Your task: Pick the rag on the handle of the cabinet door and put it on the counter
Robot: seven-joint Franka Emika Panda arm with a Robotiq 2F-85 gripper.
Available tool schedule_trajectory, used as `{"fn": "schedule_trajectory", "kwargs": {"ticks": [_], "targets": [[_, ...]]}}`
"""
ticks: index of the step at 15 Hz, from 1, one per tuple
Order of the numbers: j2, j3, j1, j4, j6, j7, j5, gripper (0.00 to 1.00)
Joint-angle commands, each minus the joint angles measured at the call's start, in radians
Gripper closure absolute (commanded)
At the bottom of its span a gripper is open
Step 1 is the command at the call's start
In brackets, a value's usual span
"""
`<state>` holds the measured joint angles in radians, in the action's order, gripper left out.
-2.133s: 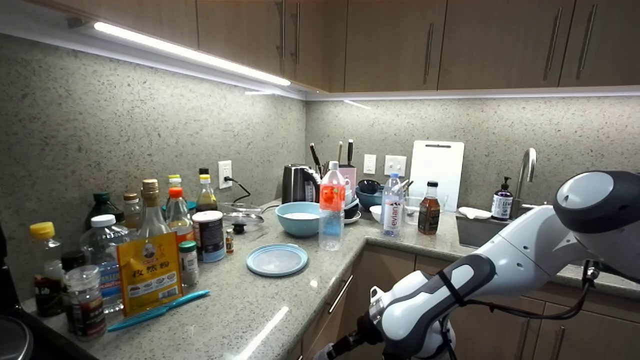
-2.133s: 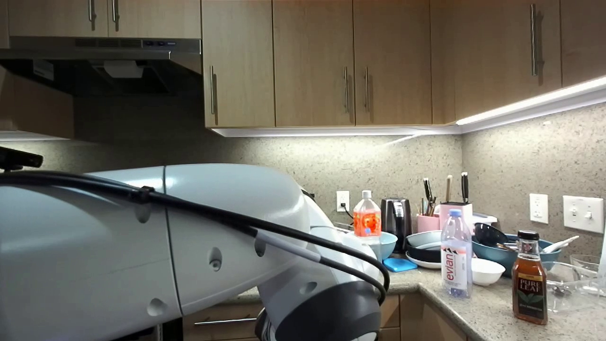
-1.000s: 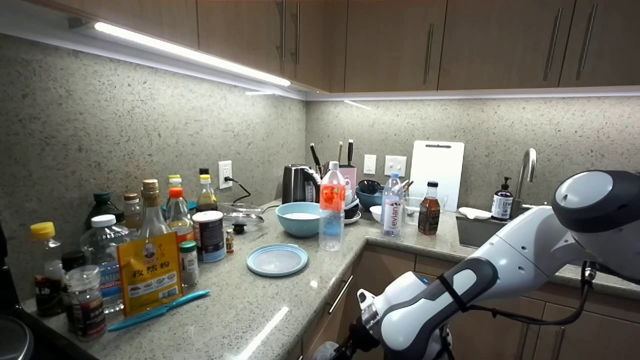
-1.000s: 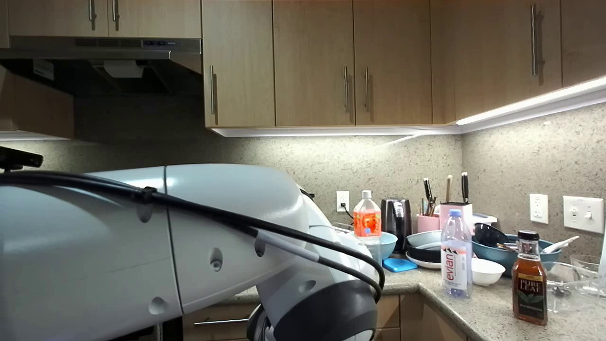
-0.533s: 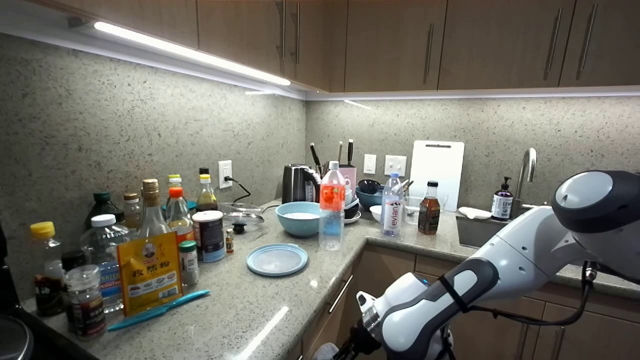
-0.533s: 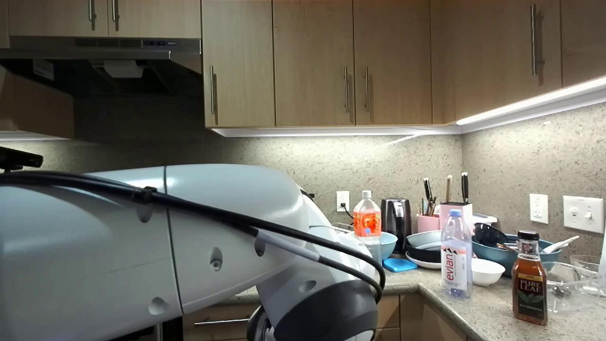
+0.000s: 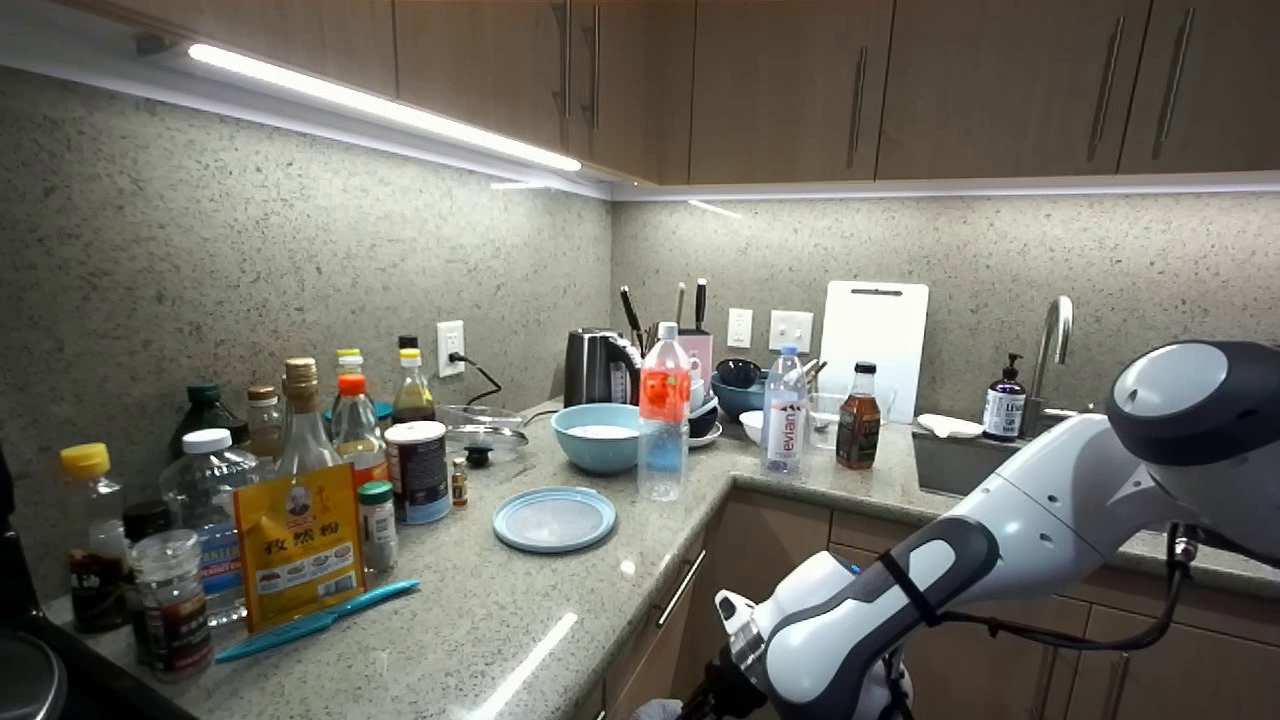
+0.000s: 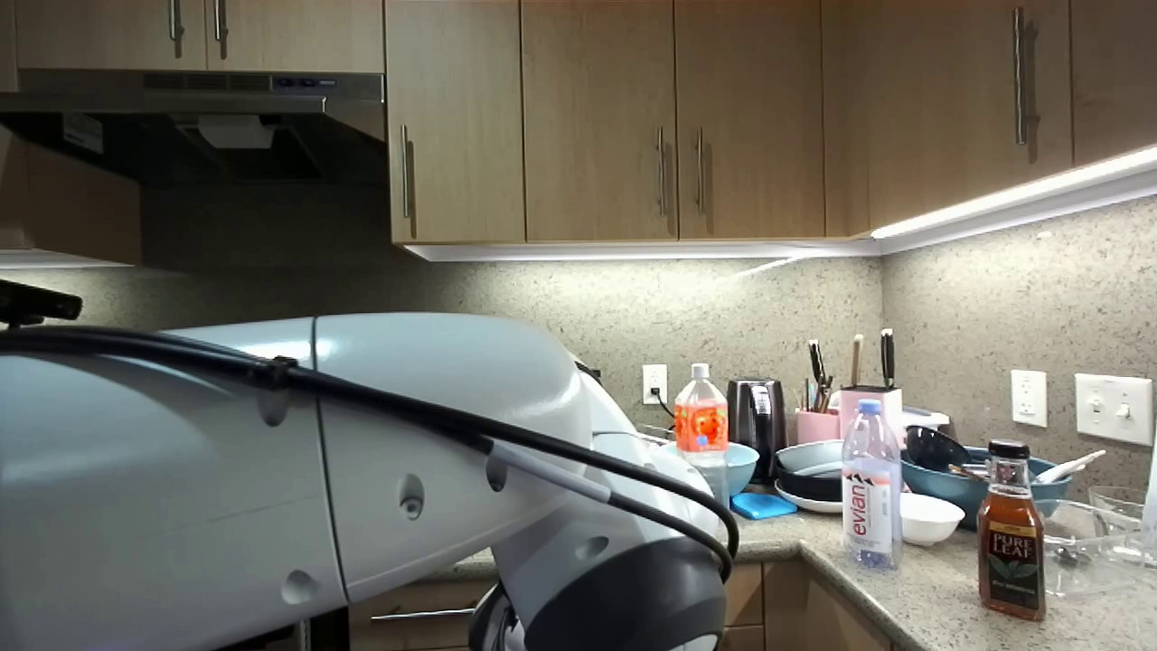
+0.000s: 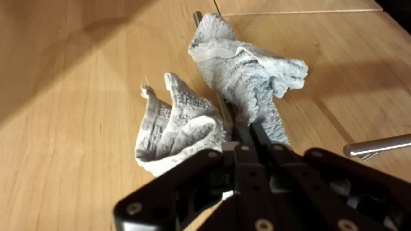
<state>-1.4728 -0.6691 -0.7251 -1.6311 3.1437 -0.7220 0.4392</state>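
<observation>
The place is a kitchen: a cooker hood [image 8: 203, 84] at the upper left in an exterior view, a sink [image 7: 952, 463] at the right in an exterior view, a kettle [image 7: 588, 368] on the bench [image 7: 445, 630].

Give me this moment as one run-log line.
rag: draped over cabinet handle | gripper: jaws nearly shut, apparently pinching rag | counter: rag not yet there

The rag [image 9: 231, 73] is mottled grey with whitish bands, the gripper [image 9: 252, 130] black, and the cabinet door [image 9: 80, 144] honey-toned with wood grain. The counter [image 7: 470, 600] is speckled pale grey. Near its front edge's inner corner, the Evian bottle [image 8: 868, 497] has a blue cap [image 8: 869, 407] and red lettering; at the left in an exterior view, the cumin pouch [image 7: 300, 550] is yellow-orange; near the back corner, the kettle [image 7: 590, 370] is black and silver.
</observation>
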Motion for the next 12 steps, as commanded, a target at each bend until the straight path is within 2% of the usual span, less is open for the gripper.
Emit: {"fn": "schedule_trajectory", "kwargs": {"ticks": [1, 3, 4, 6, 9, 10, 12], "targets": [[0.0, -0.027, -0.035, -0.042, 0.001, -0.101, -0.063, 0.98], [0.0, -0.013, -0.018, -0.021, -0.009, -0.091, -0.085, 0.95], [0.0, -0.009, -0.011, -0.013, -0.011, -0.089, -0.098, 0.69], [0.0, -0.002, -0.002, -0.001, -0.017, -0.076, -0.116, 0.68], [0.003, 0.008, 0.005, 0.002, -0.007, -0.036, -0.09, 0.51], [0.003, 0.01, 0.008, 0.006, -0.008, -0.036, -0.09, 0.69], [0.003, 0.011, 0.011, 0.007, -0.008, -0.036, -0.09, 0.57]]}}
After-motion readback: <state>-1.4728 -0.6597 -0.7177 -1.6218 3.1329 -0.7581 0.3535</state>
